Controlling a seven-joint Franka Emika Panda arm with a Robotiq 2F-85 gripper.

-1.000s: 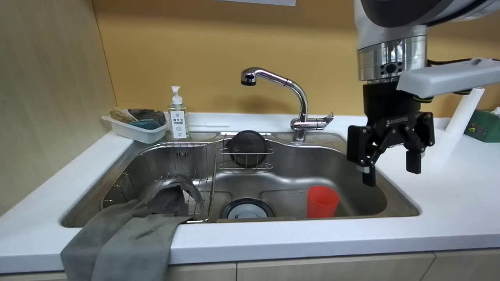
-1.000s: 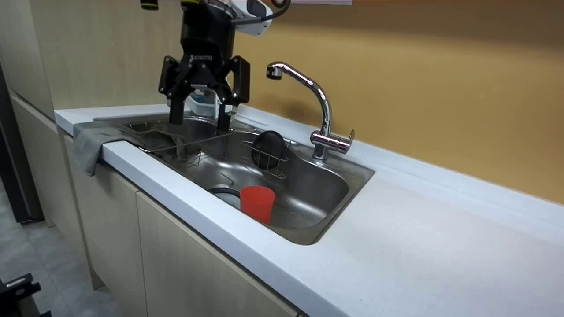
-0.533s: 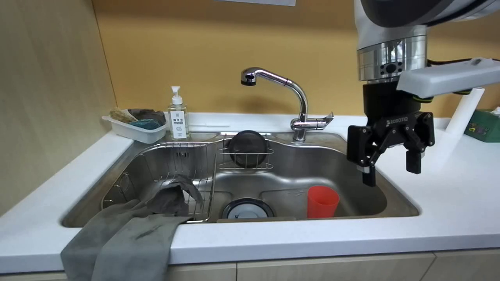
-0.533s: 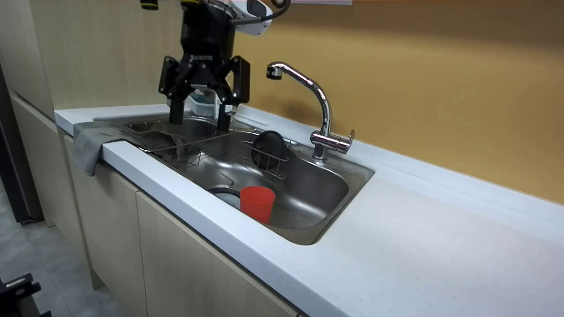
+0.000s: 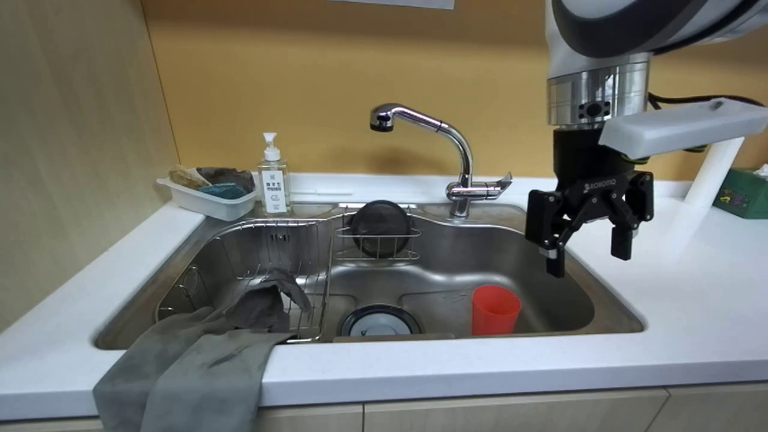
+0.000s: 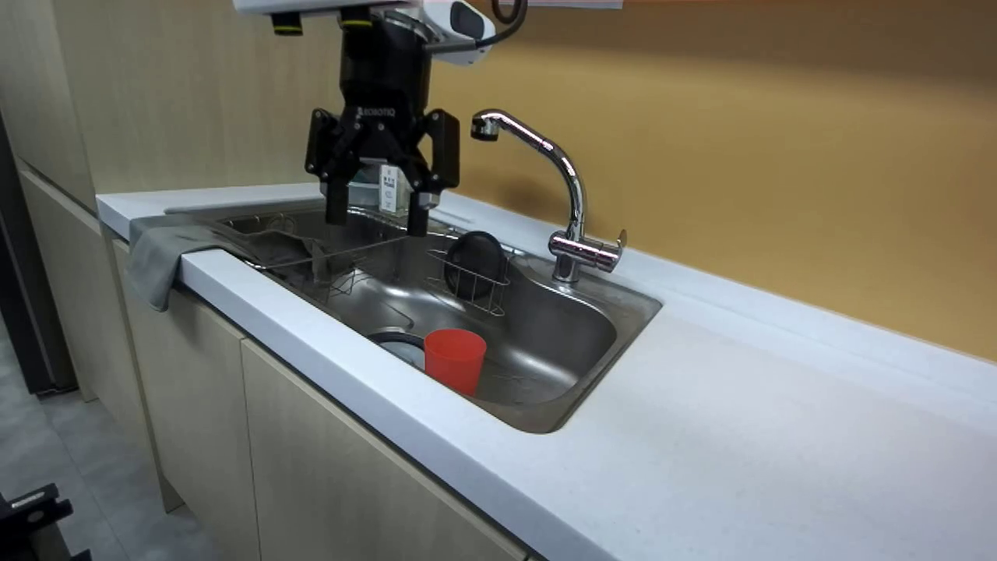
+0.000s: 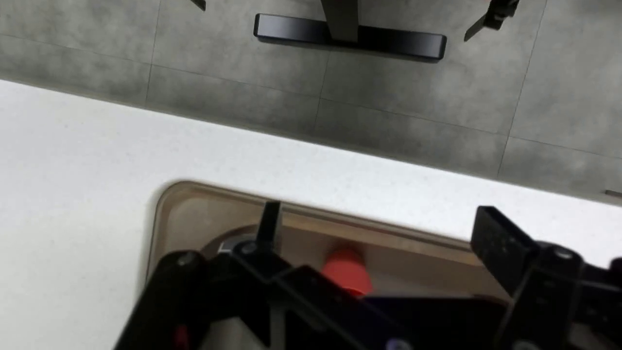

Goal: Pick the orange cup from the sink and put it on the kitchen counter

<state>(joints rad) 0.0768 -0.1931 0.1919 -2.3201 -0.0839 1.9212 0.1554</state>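
The orange-red cup (image 5: 495, 312) stands in the sink (image 5: 546, 294), near its front wall. It appears upright in both exterior views (image 6: 455, 362), with its foot hidden by the sink's front edge. My gripper (image 5: 588, 259) is open and empty. It hangs fingers down, well above the cup and apart from it, and it also shows in an exterior view (image 6: 378, 226). In the wrist view the cup (image 7: 347, 272) lies below and between the spread fingers (image 7: 379, 214), partly hidden by the gripper's linkage. The white kitchen counter (image 5: 708, 300) surrounds the sink.
A chrome faucet (image 5: 462, 150) stands behind the sink. A wire rack holds a dark round lid (image 5: 380, 228). A grey cloth (image 5: 210, 360) drapes over the front edge. A soap bottle (image 5: 275, 180), white tray (image 5: 210, 201), paper roll (image 5: 714, 171) and green box (image 5: 744, 193) stand at the back.
In the last half second my gripper has shifted slightly, left and a little up in one picture, right and slightly down in another. It stays open. The cup has not moved.
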